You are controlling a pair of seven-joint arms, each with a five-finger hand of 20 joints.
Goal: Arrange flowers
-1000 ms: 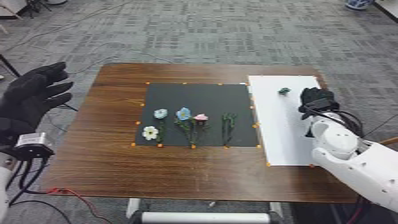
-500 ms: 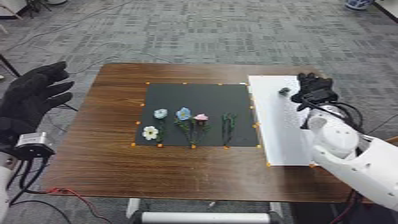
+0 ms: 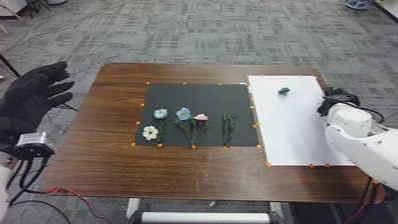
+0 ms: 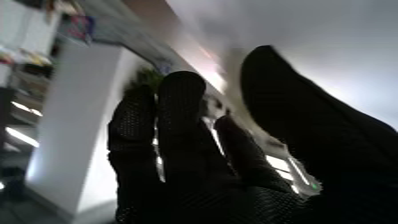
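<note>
Counter (image 3: pixel 169 172): between placements, we judge.
Dark mat (image 3: pixel 200 95), white sheet (image 3: pixel 289 132); left robot hand (image 3: pixel 31 95) and right robot hand (image 3: pixel 339 97) released, empty; flowers (image 3: pixel 183 113) on mat, green sprig (image 3: pixel 283 91) on sheet. Next, we'd fetch one flower.

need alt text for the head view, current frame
Robot's right hand at the right edge of a white sheet on a brown table; a small green piece lies on the sheet. On the dark mat beside it: two blue flowers, one pink flower, one white flower, and green stems. Left hand open, off the table's left side.
</note>
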